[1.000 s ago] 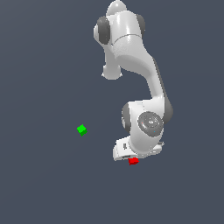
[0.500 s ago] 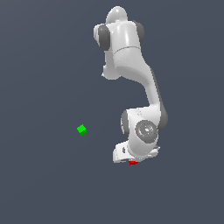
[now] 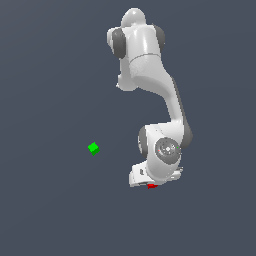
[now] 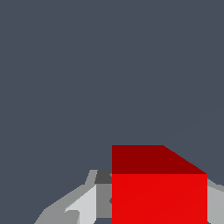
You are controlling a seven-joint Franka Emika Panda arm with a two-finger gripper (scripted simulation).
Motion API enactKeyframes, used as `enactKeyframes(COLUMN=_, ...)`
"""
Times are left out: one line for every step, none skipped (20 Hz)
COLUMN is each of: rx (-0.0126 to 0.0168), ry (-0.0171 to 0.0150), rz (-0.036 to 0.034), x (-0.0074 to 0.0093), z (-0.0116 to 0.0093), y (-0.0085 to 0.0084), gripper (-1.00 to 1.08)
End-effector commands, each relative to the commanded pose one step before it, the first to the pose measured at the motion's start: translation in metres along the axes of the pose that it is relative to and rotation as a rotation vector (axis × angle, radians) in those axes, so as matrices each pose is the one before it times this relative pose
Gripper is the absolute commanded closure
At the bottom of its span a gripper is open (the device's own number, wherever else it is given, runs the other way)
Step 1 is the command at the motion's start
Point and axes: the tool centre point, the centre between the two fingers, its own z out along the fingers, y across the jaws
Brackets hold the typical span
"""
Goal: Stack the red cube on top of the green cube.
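The red cube [image 4: 159, 192] fills the lower part of the wrist view, between my two fingers [image 4: 85, 204]. The fingers sit flush against its two sides with no gap showing. In the exterior view only a sliver of the red cube [image 3: 152, 186] shows under my white gripper [image 3: 151, 182], which is low over it. The green cube [image 3: 93, 148] lies apart on the grey floor, toward the exterior view's left of the gripper and a little higher in the picture. It does not show in the wrist view.
The arm's base [image 3: 134, 30] is near the top of the exterior view, and the arm reaches down from it to the gripper. The floor [image 3: 50, 210] is plain dark grey, with nothing else on it.
The gripper has come down over the red cube, which is now mostly hidden beneath it. The green cube has not moved.
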Motion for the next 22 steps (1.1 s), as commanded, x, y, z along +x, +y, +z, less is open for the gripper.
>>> enactKeyframes(rx=-0.00002, ry=0.00079, rz=-0.00002, x=0.00028, z=-0.00049, y=-0.00001, gripper=1.08)
enactKeyframes(rx=0.0, ry=0.0, rz=0.0, x=0.0, z=0.0, y=0.0, gripper=1.08)
enactKeyframes(rx=0.0, ry=0.0, rz=0.0, x=0.0, z=0.0, y=0.0, gripper=1.08)
enactKeyframes(rx=0.00001, ry=-0.00067, rz=-0.00016, x=-0.00025, z=0.00039, y=-0.00013, gripper=1.08)
enactKeyframes(rx=0.0, ry=0.0, rz=0.0, x=-0.00003, z=-0.00024, y=0.0, gripper=1.08)
enactKeyframes(rx=0.0, ry=0.0, rz=0.0, x=-0.00008, z=-0.00074, y=0.0, gripper=1.08)
enactKeyframes(rx=0.0, ry=0.0, rz=0.0, x=-0.00012, z=-0.00128, y=0.0, gripper=1.08)
enactKeyframes(rx=0.0, ry=0.0, rz=0.0, x=-0.00014, z=-0.00186, y=0.0, gripper=1.08)
enactKeyframes(rx=0.0, ry=0.0, rz=0.0, x=-0.00015, z=-0.00249, y=0.0, gripper=1.08)
enactKeyframes(rx=0.0, ry=0.0, rz=0.0, x=-0.00014, z=-0.00316, y=0.0, gripper=1.08)
enactKeyframes(rx=0.0, ry=0.0, rz=0.0, x=-0.00013, z=-0.00388, y=0.0, gripper=1.08)
enactKeyframes(rx=0.0, ry=0.0, rz=0.0, x=-0.00011, z=-0.00463, y=0.0, gripper=1.08)
enactKeyframes(rx=0.0, ry=0.0, rz=0.0, x=-0.00009, z=-0.00541, y=0.0, gripper=1.08)
enactKeyframes(rx=0.0, ry=0.0, rz=0.0, x=-0.00008, z=-0.00622, y=0.0, gripper=1.08)
enactKeyframes(rx=0.0, ry=0.0, rz=0.0, x=-0.00007, z=-0.00705, y=0.0, gripper=1.08)
enactKeyframes(rx=0.0, ry=0.0, rz=0.0, x=-0.00008, z=-0.00791, y=0.0, gripper=1.08)
enactKeyframes(rx=0.0, ry=0.0, rz=0.0, x=-0.00009, z=-0.00794, y=0.0, gripper=1.08)
enactKeyframes(rx=-0.00017, ry=0.00044, rz=-0.00012, x=-0.00012, z=-0.00774, y=-0.0001, gripper=1.08)
enactKeyframes(rx=0.0, ry=0.0, rz=0.0, x=-0.00009, z=-0.00682, y=0.0, gripper=1.08)
enactKeyframes(rx=0.0, ry=0.0, rz=0.0, x=-0.00007, z=-0.00623, y=0.0, gripper=1.08)
enactKeyframes(rx=0.0, ry=0.0, rz=0.0, x=-0.00005, z=-0.00561, y=0.0, gripper=1.08)
enactKeyframes(rx=0.0, ry=0.0, rz=0.0, x=-0.00002, z=-0.00497, y=0.0, gripper=1.08)
